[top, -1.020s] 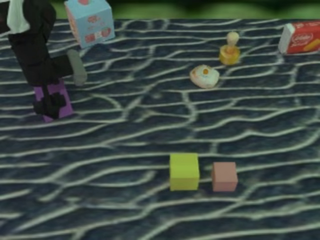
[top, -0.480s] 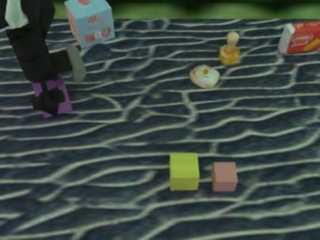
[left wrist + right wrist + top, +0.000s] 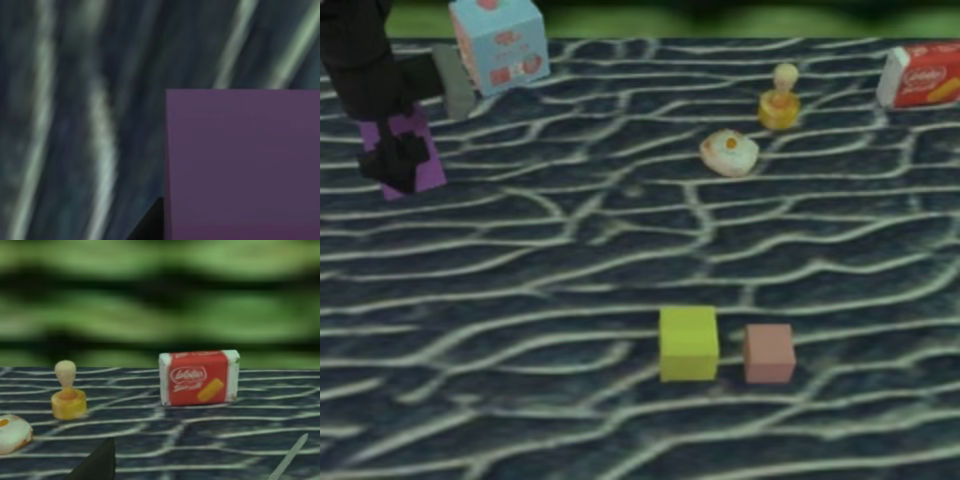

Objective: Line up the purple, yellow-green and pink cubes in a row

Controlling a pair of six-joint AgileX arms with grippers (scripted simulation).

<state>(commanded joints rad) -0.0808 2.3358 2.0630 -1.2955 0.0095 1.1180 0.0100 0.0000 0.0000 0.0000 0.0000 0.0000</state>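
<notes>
Table [image 3: 570, 260], top view. My left gripper [image 3: 395, 160] at far left, fingers clamped on purple cube [image 3: 420, 150]. Yellow-green cube [image 3: 688, 343] front centre; smaller pink cube [image 3: 768, 353] just beside, on its right. Right gripper unseen.

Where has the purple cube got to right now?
In the top view the purple cube is at the table's far left, held in the left claw, just below and left of the light-blue box, far from the other cubes.
</notes>
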